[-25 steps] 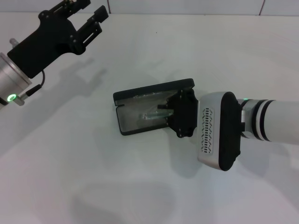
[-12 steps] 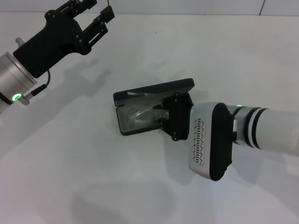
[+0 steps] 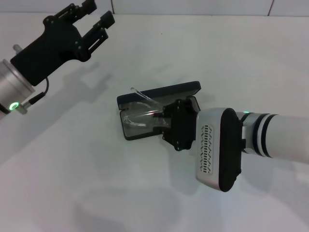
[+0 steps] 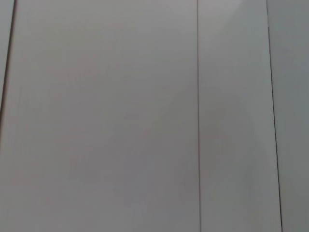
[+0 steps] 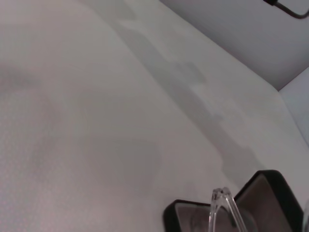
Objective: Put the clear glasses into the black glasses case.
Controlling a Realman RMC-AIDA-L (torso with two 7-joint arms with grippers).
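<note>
**Operator:** Head view status: where are the clear glasses (image 3: pixel 137 113)?

**Technician:** They sit partly inside the open black glasses case (image 3: pixel 159 94), over its grey-lined tray. One clear arm sticks up and out past the hinge-side edge of the lid. The right gripper (image 3: pixel 164 121) is at the case's open end, over the tray; whether its fingers are pinching the frame or spread cannot be told, since the gripper body hides them.

**Operator:** And the left arm?

**Technician:** The left gripper (image 3: pixel 99 21) is raised well apart from the case, toward the far left of the white table (image 3: pixel 145 193), fingers spread, holding nothing.

**Operator:** Failure risks from here?

**Technician:** Judged from this pose:
1. The raised arm is not folded. If released as is, the glasses would likely rest across the rim instead of seating flat.
2. Pushing further could slide the light, unbraced case across the table.
3. Downward force on the protruding arm could flex it or tip the glasses out.

**Operator:** Right wrist view?

**Technician:** It confirms the arm's tip standing above the case rim.
</note>
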